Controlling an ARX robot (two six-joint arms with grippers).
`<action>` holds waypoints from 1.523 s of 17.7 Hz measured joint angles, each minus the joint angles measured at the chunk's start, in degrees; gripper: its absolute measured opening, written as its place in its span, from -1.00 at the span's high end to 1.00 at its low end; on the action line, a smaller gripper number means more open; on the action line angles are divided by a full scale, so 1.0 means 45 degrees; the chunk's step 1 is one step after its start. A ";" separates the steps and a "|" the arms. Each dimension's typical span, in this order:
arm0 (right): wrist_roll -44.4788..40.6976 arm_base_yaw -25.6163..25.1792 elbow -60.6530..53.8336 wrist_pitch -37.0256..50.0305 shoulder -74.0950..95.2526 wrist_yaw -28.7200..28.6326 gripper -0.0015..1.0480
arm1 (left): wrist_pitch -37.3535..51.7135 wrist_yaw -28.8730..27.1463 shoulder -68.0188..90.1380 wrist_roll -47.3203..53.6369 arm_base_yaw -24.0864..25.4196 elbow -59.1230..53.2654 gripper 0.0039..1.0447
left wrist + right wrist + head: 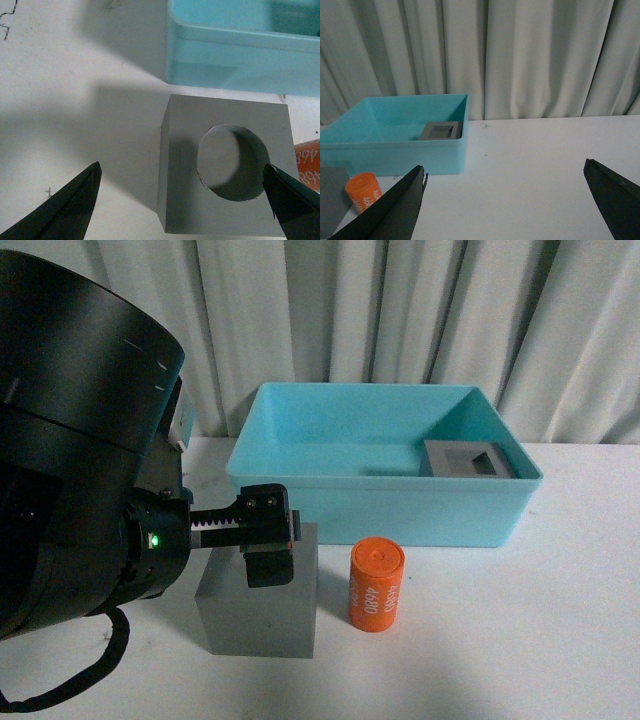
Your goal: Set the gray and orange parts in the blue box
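A gray cube with a round hole (262, 612) stands on the white table in front of the blue box (380, 482). My left gripper (266, 540) is open and hovers over this cube. In the left wrist view the fingers straddle the cube (180, 205), with the gripper (181, 167) above it and apart from it. The orange cylinder (377, 585) with white digits stands upright just right of the cube. The gray cube with a rectangular hole (468, 460) lies inside the box at its right end. My right gripper (505, 166) is open and empty over bare table, right of the box (395, 150).
A pale curtain (400, 310) hangs behind the table. The left arm's black body (70, 440) fills the left of the front view. The right wrist view also shows the orange cylinder (364, 192) and the boxed cube (441, 131).
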 joint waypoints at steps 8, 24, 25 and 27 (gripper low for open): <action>0.0000 0.0000 0.0000 -0.0005 0.0000 0.0000 -0.87 | 0.0257 0.0316 0.0981 0.0549 0.0019 0.0500 -0.88; 0.0000 0.0000 0.0000 0.0000 0.0000 0.0000 -0.87 | 0.0583 0.0908 0.2322 0.1676 0.0777 0.1161 -0.88; 0.0000 0.0000 0.0000 0.0000 0.0000 0.0000 -0.87 | 0.0568 0.1010 0.2365 0.1685 0.0884 0.1209 -0.88; 0.0000 0.0000 0.0000 0.0000 0.0000 0.0000 -0.87 | 0.0554 0.1190 0.2365 0.1681 0.0996 0.1209 -0.87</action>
